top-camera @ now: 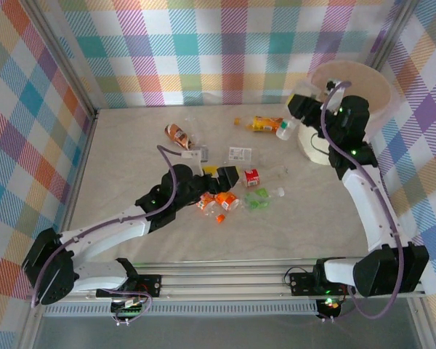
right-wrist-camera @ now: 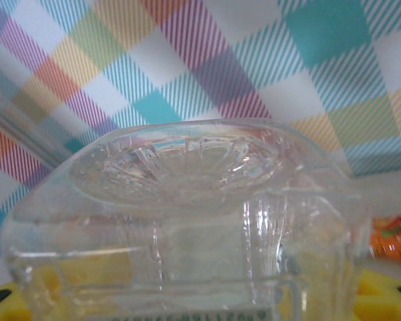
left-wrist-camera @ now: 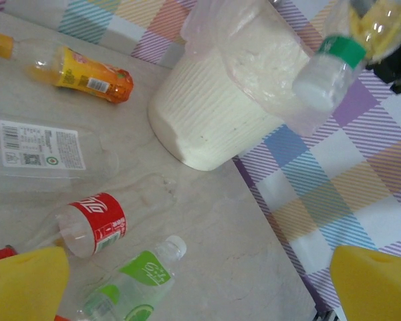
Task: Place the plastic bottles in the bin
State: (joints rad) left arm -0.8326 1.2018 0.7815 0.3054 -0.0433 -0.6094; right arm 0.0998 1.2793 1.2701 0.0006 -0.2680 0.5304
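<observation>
My right gripper (top-camera: 299,109) is shut on a clear bottle (right-wrist-camera: 187,200) with a green neck ring and white cap (left-wrist-camera: 319,83). It hangs cap-down beside the near-left wall of the cream bin (top-camera: 370,87). The bottle's ribbed base sits between the yellow fingers (right-wrist-camera: 7,297). My left gripper (top-camera: 229,177) hovers open over the table's middle, and nothing lies between its yellow pads (left-wrist-camera: 27,284). Below it are a red-label bottle (left-wrist-camera: 90,224) and a green-label bottle (left-wrist-camera: 137,284). An orange bottle (left-wrist-camera: 87,77) and a flat clear bottle with a white label (left-wrist-camera: 43,147) lie farther off.
A brown-orange crushed bottle (top-camera: 178,134) lies at the back left of the table. Small crushed orange bottles (top-camera: 218,202) sit under the left wrist. Plaid walls enclose the table on three sides. The bin's bag-lined wall (left-wrist-camera: 207,114) stands close to the right wall.
</observation>
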